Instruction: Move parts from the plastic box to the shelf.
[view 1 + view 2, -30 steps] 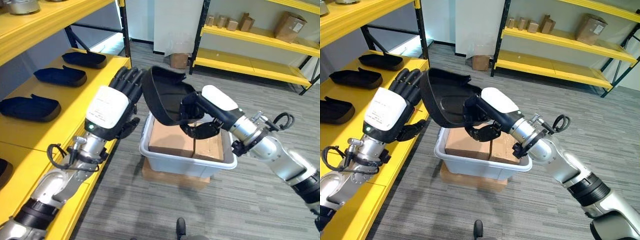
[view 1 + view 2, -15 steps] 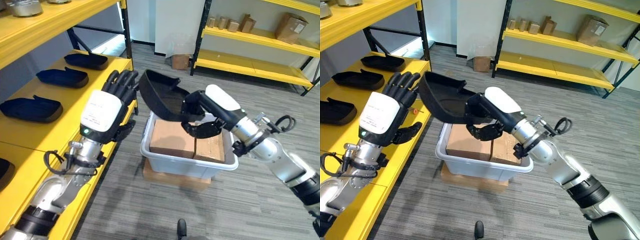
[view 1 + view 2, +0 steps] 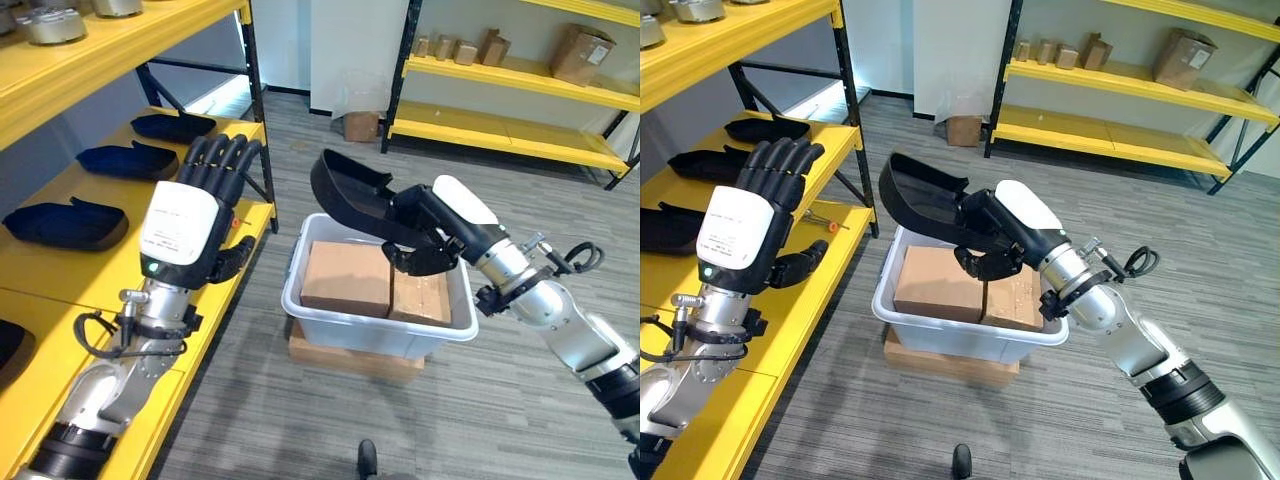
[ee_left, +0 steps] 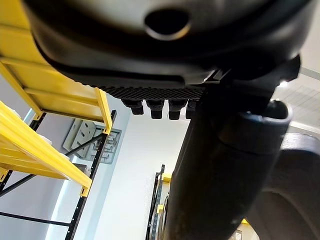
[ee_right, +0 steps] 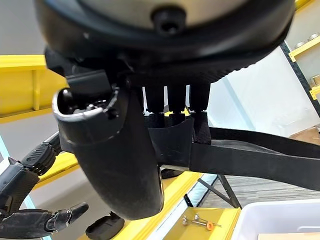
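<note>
Nearest me, my left robot hand is raised over the front edge of the yellow shelf, fingers straight and spread, holding nothing. Just beyond and to the right sits the plastic box on a flat cardboard base on the floor, with two cardboard cartons inside it. My right robot hand hovers above the box, fingers and thumb curled around the rim of a black moulded part, which hangs in the air between box and shelf, touching neither.

Step in hand, as I judge it: pass the part to my open left hand. To do it well, keep the grip firm on the rim until the left hand has closed on the part, then clear the shelf's black upright, and set it down in an open spot, in line with the other black parts already lying there.

Surroundings: grey striped carpet floor; far racking with cardboard boxes along the back wall.
</note>
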{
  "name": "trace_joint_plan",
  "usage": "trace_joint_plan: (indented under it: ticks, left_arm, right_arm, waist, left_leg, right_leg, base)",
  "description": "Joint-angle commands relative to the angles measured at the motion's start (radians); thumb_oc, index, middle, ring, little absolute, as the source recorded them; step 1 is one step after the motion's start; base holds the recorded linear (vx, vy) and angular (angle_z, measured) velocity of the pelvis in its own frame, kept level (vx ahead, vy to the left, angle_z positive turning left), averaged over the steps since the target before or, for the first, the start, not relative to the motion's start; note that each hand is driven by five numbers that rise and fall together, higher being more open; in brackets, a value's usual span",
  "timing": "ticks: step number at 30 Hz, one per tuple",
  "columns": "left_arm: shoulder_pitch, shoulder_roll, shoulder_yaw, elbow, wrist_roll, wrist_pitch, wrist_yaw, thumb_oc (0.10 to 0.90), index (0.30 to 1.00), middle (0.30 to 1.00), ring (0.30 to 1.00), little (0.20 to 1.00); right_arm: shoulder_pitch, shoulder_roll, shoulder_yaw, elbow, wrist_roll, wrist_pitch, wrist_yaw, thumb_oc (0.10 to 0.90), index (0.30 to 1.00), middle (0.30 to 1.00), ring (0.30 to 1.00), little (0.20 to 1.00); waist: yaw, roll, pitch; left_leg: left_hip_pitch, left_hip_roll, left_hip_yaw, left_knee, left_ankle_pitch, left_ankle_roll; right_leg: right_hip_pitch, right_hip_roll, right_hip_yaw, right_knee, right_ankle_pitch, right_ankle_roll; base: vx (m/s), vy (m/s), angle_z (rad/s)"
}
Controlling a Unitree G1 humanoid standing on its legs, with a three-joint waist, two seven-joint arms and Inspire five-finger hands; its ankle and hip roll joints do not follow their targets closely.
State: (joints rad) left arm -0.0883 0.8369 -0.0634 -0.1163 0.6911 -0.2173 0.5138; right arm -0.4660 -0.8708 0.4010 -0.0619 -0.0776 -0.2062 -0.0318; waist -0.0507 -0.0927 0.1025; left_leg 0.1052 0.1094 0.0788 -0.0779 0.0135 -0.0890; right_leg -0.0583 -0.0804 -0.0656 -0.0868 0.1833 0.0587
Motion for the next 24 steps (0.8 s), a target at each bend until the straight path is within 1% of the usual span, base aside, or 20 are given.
trace_joint_plan:
  ticks: [1, 6, 14, 24]
  left_arm:
    - [-0.071, 0.005, 0.054, -0.008, -0.026, -0.001, 0.091, 0.9, 1.0, 1.0, 1.0, 1.0]
    - [-0.108, -0.003, 0.032, -0.028, -0.026, -0.003, 0.092, 0.9, 1.0, 1.0, 1.0, 1.0]
    - [-0.192, -0.008, -0.034, -0.052, -0.021, -0.008, 0.085, 0.9, 1.0, 1.0, 1.0, 1.0]
    - [-0.249, -0.02, -0.091, -0.068, -0.017, -0.013, 0.07, 0.9, 1.0, 1.0, 1.0, 1.0]
  right_arm:
    - [-0.071, 0.009, -0.133, -0.008, 0.011, -0.05, -0.107, 0.4, 0.3, 0.3, 0.3, 0.3]
    - [-0.102, 0.028, -0.104, 0.002, 0.008, -0.046, -0.106, 0.4, 0.3, 0.3, 0.3, 0.3]
    - [-0.148, 0.061, -0.057, 0.022, -0.005, -0.036, -0.102, 0.4, 0.3, 0.3, 0.3, 0.3]
    - [-0.189, 0.091, -0.014, 0.044, -0.011, -0.025, -0.095, 0.4, 0.3, 0.3, 0.3, 0.3]
  waist:
    - [0.004, 0.017, -0.116]
    - [0.002, 0.017, -0.117]
    - [-0.002, 0.014, -0.117]
    - [-0.005, 0.012, -0.116]
  left_leg:
    - [-0.03, 0.059, -0.087, -0.009, -0.004, -0.013]
    - [-0.031, 0.06, -0.087, -0.009, -0.003, -0.013]
    - [-0.029, 0.059, -0.084, -0.009, -0.005, -0.012]
    - [-0.029, 0.057, -0.079, -0.009, -0.007, -0.01]
  right_leg:
    - [0.053, -0.089, -0.031, 0.052, -0.104, 0.114]
    - [0.052, -0.087, -0.031, 0.052, -0.105, 0.112]
    - [0.053, -0.087, -0.03, 0.05, -0.104, 0.112]
    - [0.049, -0.089, -0.024, 0.049, -0.102, 0.114]
  base:
    - [0.0, 0.0, 0.0]
    - [0.0, 0.0, 0.0]
    - [0.0, 0.0, 0.0]
    - [0.0, 0.0, 0.0]
